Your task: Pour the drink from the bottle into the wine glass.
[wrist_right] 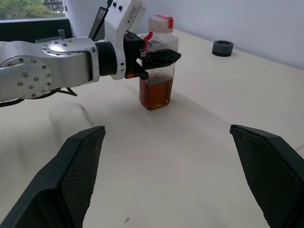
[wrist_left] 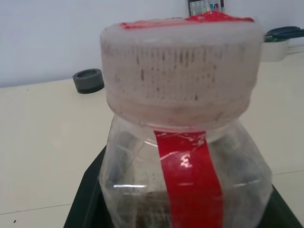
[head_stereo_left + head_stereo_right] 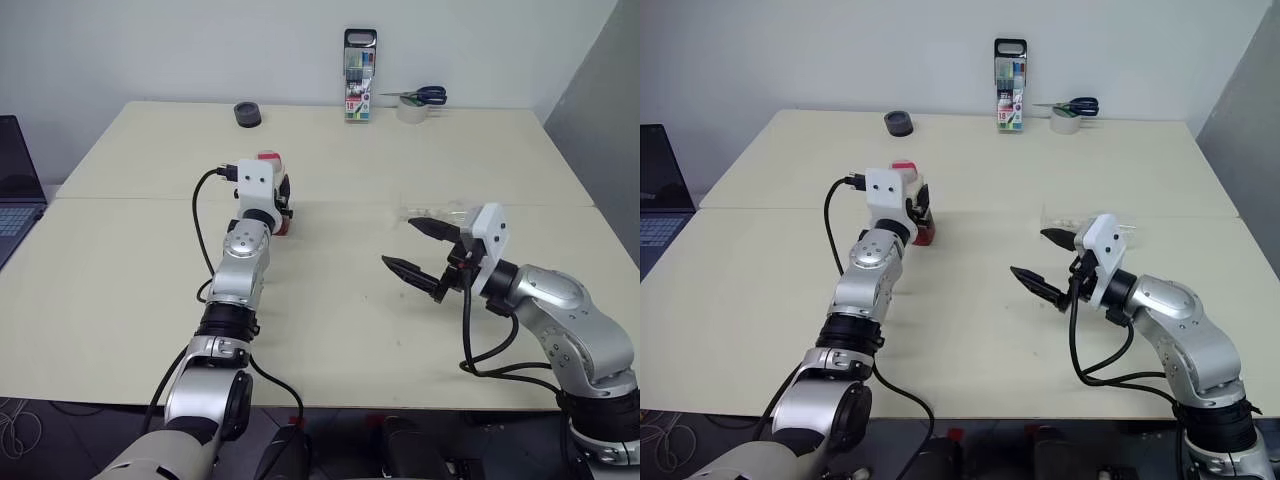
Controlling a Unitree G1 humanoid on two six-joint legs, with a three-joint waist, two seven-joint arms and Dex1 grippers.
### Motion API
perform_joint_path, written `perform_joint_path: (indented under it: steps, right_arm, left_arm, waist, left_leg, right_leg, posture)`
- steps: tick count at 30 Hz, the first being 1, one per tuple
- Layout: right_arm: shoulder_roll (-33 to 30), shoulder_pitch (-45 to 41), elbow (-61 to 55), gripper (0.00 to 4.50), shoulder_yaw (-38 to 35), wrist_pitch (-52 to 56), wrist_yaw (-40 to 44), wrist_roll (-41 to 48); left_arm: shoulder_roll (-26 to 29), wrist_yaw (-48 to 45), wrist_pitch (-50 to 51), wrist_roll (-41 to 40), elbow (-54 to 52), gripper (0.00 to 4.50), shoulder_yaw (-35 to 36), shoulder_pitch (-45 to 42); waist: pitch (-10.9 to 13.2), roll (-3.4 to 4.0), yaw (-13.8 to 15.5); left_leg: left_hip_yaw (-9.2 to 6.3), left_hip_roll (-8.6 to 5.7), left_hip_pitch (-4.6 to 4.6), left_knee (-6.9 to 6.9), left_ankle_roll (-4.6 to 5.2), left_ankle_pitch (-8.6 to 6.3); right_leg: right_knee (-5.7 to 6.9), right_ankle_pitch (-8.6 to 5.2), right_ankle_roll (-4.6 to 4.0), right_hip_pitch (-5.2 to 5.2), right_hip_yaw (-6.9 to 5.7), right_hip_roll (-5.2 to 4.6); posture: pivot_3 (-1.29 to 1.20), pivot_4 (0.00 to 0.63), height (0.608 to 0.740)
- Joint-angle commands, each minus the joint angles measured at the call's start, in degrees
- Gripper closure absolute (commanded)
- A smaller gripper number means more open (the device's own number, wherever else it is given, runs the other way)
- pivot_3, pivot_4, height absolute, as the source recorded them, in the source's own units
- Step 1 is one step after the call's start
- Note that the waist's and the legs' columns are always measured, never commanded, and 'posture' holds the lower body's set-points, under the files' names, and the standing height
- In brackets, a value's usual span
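Note:
The bottle [image 1: 157, 66] stands upright on the left half of the table, clear and squarish, with a red label strip and a pink-and-white cap [image 3: 268, 158]. The reddish-brown drink [image 1: 155, 93] fills its lower part. My left gripper [image 1: 157, 59] is shut on the bottle just under the cap; its black fingers [image 2: 84, 205] flank the body. My right gripper [image 3: 400, 243] hovers open and empty to the right of the bottle, pointing toward it. A faint clear shape [image 3: 1068, 216] on the table just behind the right gripper looks like the wine glass; its form is hard to make out.
A tall marker case [image 3: 360, 75] stands at the table's far edge, beside a tape roll [image 3: 411, 110] with blue scissors [image 3: 424, 96] on it. A small dark round cap [image 3: 248, 114] lies at the far left. A laptop [image 3: 15, 190] sits off the left edge.

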Motion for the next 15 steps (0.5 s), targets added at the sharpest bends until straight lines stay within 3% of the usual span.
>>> perform_joint_path:
  steps: [1,9,15]
  right_arm:
    - [0.7,-0.9,-1.3,0.0,-1.0,-0.7,-0.9,0.7]
    - [1.5,1.3,-1.2,0.0,-1.1,-3.9,-5.1,-4.2]
    - [1.0,3.2,-4.2,0.0,-2.5,-2.8,-9.2,-6.4]
  left_arm:
    - [0.6,-3.7,-2.1,-1.0,-5.4,2.74,-0.7,1.1]
    - [1.7,-20.3,-4.3,-6.6,-9.6,2.74,-3.1,2.8]
    - [2.8,-40.3,-7.4,-11.4,-5.5,2.77,-6.9,-0.3]
  waist:
    - [0.0,0.0,0.0]
    - [0.0,0.0,0.1]
    - [0.0,0.0,0.1]
  left_leg:
    - [-0.01,0.0,-0.02,0.0,0.0,0.0]
    - [-0.04,-0.03,-0.18,0.07,-0.02,0.01]
    - [-0.04,-0.03,-0.19,0.06,-0.02,0.01]
  right_leg:
    - [0.0,0.0,0.0,-0.02,0.0,0.0]
    - [0.0,0.01,-0.01,-0.11,-0.04,-0.03]
    - [0.0,0.01,-0.01,-0.11,-0.07,-0.01]
  posture:
    - [0.0,0.15,0.74]
    - [0.0,0.15,0.74]
    - [0.0,0.15,0.74]
